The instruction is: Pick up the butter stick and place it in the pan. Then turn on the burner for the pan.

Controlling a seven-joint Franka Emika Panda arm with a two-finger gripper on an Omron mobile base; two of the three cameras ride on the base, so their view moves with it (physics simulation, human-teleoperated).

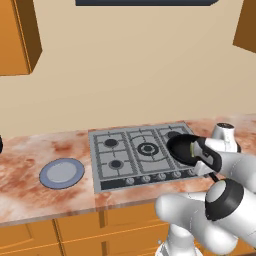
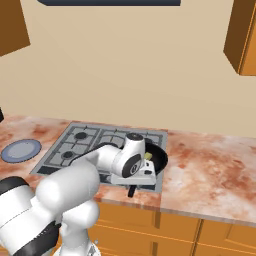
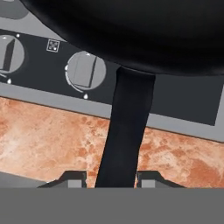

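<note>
the counter [image 1: 30, 165] is seen carrying the stove [image 1: 142, 155], with a blue-grey plate [image 1: 62, 173] lying well to its left. the black pan [image 2: 159, 156] is set on the stove's right side, its handle [image 3: 126, 131] reaching out over the knob strip toward the counter edge. the butter stick [image 2: 148, 156] is seen lying in the pan. in the hand view a knob [image 3: 85, 70] is found left of the handle, and the gripper [image 3: 109, 177] is held low with its jaws drawn in on either side of the handle.
</note>
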